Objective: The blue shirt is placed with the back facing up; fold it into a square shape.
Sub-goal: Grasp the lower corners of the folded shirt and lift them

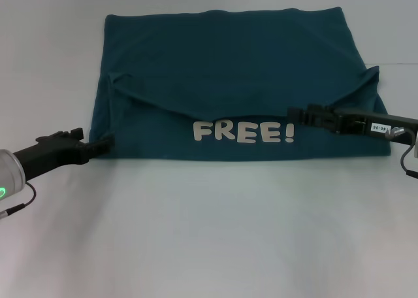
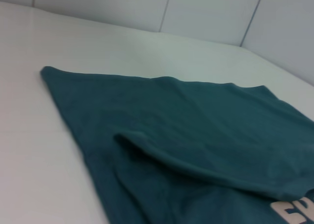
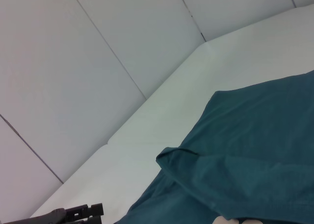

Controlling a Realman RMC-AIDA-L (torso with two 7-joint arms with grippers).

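Observation:
The blue shirt (image 1: 228, 63) lies flat on the white table (image 1: 209, 232), folded into a wide rectangle. A plain flap hangs down over its middle, and the cream "FREE!" lettering (image 1: 243, 132) shows along the near edge. My left gripper (image 1: 104, 143) is low at the shirt's near left corner, its tip at the fabric edge. My right gripper (image 1: 294, 114) reaches in from the right, over the shirt just right of the lettering. The shirt covers much of the left wrist view (image 2: 196, 121) and the lower right of the right wrist view (image 3: 255, 145); the left gripper shows far off in the right wrist view (image 3: 73, 215).
Bare white table surrounds the shirt on the near side and at both sides. A pale panelled wall (image 3: 98, 62) stands behind the table's far edge.

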